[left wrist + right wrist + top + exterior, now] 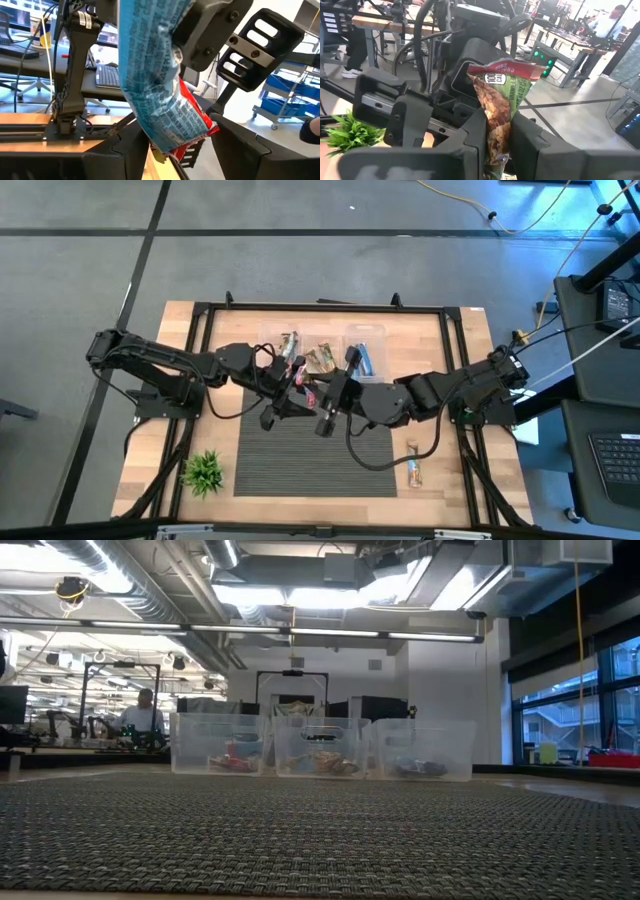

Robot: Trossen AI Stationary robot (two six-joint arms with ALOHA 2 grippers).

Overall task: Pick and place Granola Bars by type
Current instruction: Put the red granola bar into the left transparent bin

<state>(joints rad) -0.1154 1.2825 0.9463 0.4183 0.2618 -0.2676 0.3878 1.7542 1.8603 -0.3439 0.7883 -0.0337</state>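
One granola bar (306, 394), red at one end, with a green granola-print face and a bluish printed back, is held by my right gripper above the dark mat (310, 460). My left gripper (288, 396) comes from the table's left and is part open around the bar's red end. My right gripper (326, 408) comes from the right and is shut on the bar's middle. Other bars lie in three clear bins: a left one (288, 345), a middle one (320, 360) and a right one (365, 358). One bar (413, 471) lies flat on the wood at the right. My left gripper has the bar's red end (192, 131) between its two open fingers, across the bar's width. The wrapper is crumpled there. The bar runs away from the fingers toward the other gripper, clear of the table. My right gripper pinches the bar's middle between its two fingers, across the bar's width, where the wrapper narrows. The fingers come roughly level from the table's right. The red end (506, 67) sticks out beyond them toward the left gripper.
A small green plant (203, 472) stands at the table's near left corner. The three bins (322, 747) stand in a row along the far side of the mat. Black frame rails (205, 315) run around the table. A person shows in the room far behind (143, 712).
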